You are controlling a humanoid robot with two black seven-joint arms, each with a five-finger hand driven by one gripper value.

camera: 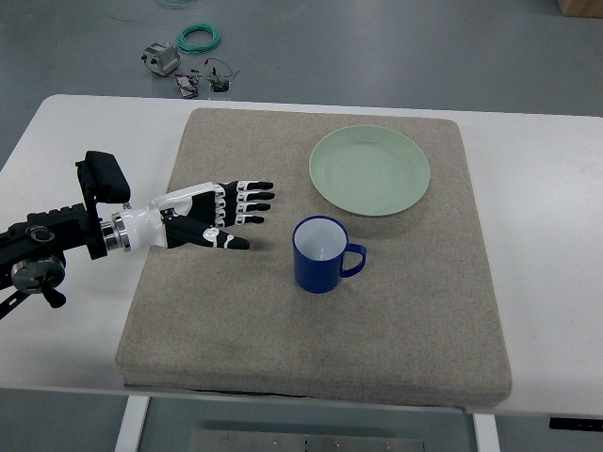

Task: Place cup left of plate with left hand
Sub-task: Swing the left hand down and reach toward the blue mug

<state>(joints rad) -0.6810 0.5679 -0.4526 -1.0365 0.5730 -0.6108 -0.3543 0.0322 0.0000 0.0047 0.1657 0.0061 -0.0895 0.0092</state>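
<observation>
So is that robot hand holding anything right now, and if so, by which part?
Nothing is held. The left hand is open with fingers stretched out over the mat, apart from the blue cup, which stands upright by itself below the green plate.

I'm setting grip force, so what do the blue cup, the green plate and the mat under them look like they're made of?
Blue cup: likely glazed ceramic, glossy with a white inside.
Green plate: ceramic or melamine, smooth with a soft sheen.
Mat: coarse woven or felt-like fabric, matte and speckled beige.
</observation>
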